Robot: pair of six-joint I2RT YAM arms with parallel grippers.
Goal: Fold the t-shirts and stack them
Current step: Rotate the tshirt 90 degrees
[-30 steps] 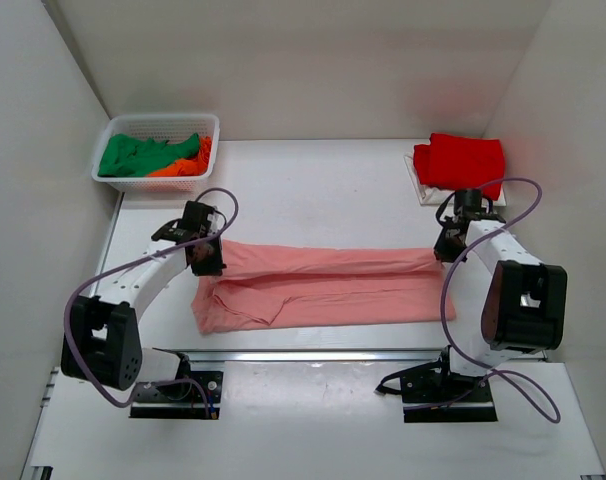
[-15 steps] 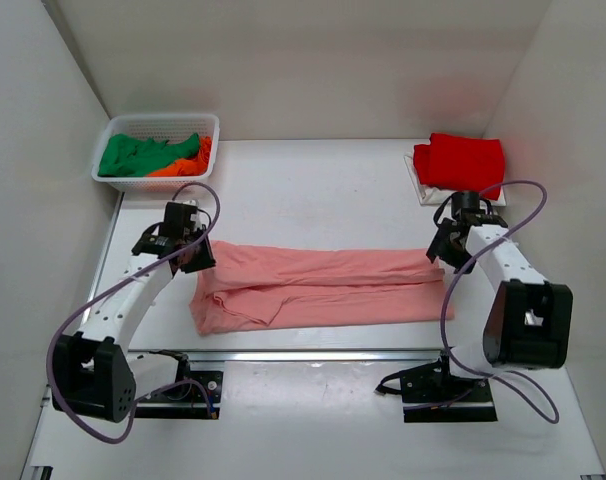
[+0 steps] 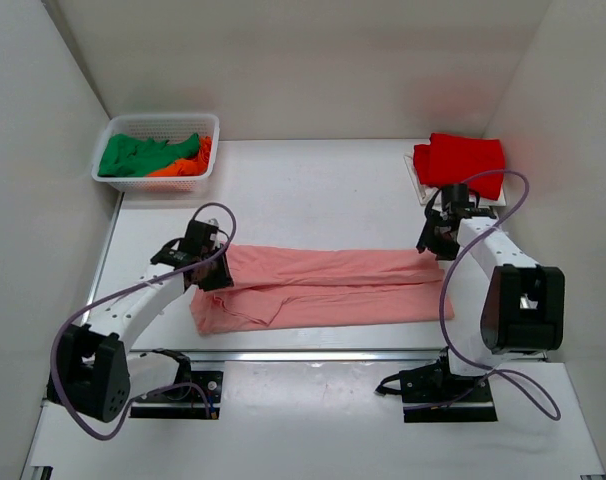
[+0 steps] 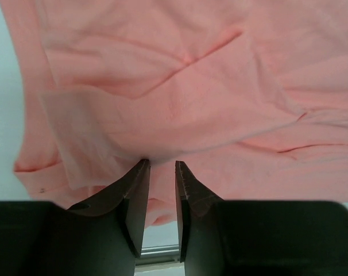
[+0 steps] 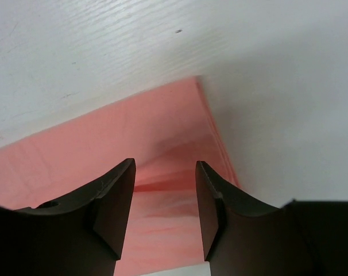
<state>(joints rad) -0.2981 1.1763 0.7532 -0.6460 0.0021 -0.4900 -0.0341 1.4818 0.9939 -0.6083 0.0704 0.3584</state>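
Observation:
The salmon-pink t-shirt [image 3: 323, 288] lies folded into a long band across the table's near middle. My left gripper [image 3: 211, 272] is low over its left end. In the left wrist view its jaws [image 4: 161, 165] stand a narrow gap apart, with nothing between them and the tips at a raised fold of the pink cloth [image 4: 191, 86]. My right gripper [image 3: 430, 243] is open over the band's far right corner, its jaws [image 5: 165, 167] astride the pink cloth [image 5: 105, 149]. A folded bright red t-shirt [image 3: 461, 162] lies at the back right. The green t-shirt [image 3: 133, 155] and the orange t-shirt [image 3: 183, 165] are in the basket.
The white mesh basket [image 3: 163, 122] stands at the back left corner. White walls close in the table on three sides. A metal rail [image 3: 313, 354] runs along the near edge in front of the arm bases.
My left gripper swung a little left, then came back over the shirt's left end. My right gripper moved up and left to the shirt's far right corner.

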